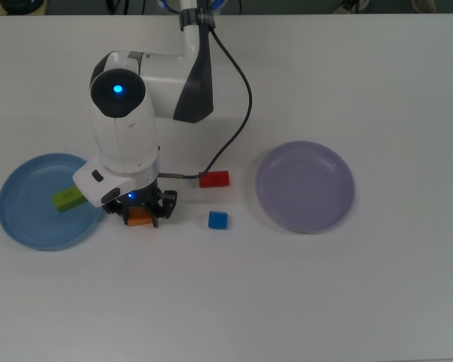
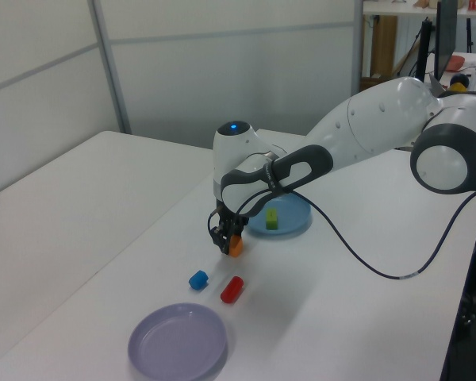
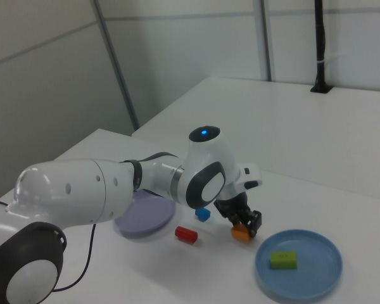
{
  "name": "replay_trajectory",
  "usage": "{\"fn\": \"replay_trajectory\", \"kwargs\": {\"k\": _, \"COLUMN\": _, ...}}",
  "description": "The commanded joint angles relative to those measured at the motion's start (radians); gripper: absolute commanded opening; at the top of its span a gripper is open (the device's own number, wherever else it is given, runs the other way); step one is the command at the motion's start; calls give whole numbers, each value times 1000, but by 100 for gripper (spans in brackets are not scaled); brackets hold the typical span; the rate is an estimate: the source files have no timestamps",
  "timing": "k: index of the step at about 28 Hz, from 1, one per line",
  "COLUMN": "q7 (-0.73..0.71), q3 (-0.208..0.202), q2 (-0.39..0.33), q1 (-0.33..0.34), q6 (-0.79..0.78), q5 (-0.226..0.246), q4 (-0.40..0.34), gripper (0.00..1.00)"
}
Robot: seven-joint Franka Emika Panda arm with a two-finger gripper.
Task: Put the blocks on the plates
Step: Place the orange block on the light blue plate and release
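Beside the light blue plate (image 1: 30,226) holding the green block (image 1: 69,199), near the bench's middle, the gripper (image 1: 141,215) is closing around the orange block (image 1: 140,216), which rests on the bench (image 1: 287,302).

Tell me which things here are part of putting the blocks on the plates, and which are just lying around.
Part of the job: orange block between the pincer fingers, green block on the blue plate, red block, blue block, lavender plate.

Just there: black cable, white table.
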Motion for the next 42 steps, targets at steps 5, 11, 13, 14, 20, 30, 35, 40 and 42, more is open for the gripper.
{"fn": "replay_trajectory", "kwargs": {"k": 5, "q7": -71, "q3": -20, "q2": -118, "q1": -67, "q6": -87, "q5": 27, "q4": -9, "gripper": 9}}
{"fn": "replay_trajectory", "kwargs": {"k": 11, "q7": -169, "q3": -71, "q2": -126, "q1": -89, "q6": -79, "q5": 101, "q4": -9, "gripper": 9}}
{"fn": "replay_trajectory", "kwargs": {"k": 13, "q7": -190, "q3": -100, "q2": -118, "q1": -90, "q6": -75, "q5": 104, "q4": -7, "gripper": 10}}
{"fn": "replay_trajectory", "kwargs": {"k": 14, "q7": -201, "q3": -109, "q2": -117, "q1": -92, "q6": -69, "q5": 105, "q4": -4, "gripper": 10}}
{"fn": "replay_trajectory", "kwargs": {"k": 20, "q7": -230, "q3": -119, "q2": -55, "q1": -122, "q6": 29, "q5": 148, "q4": 20, "gripper": 11}}
{"fn": "replay_trajectory", "kwargs": {"k": 30, "q7": -218, "q3": -114, "q2": -18, "q1": -122, "q6": 103, "q5": 159, "q4": 17, "gripper": 16}}
{"fn": "replay_trajectory", "kwargs": {"k": 35, "q7": -218, "q3": -113, "q2": -9, "q1": -122, "q6": 103, "q5": 159, "q4": 17, "gripper": 77}}
{"fn": "replay_trajectory", "kwargs": {"k": 40, "q7": -220, "q3": -109, "q2": 0, "q1": -113, "q6": 105, "q5": 153, "q4": 19, "gripper": 100}}
{"fn": "replay_trajectory", "kwargs": {"k": 42, "q7": -218, "q3": -109, "q2": -5, "q1": -113, "q6": 103, "q5": 156, "q4": 20, "gripper": 100}}
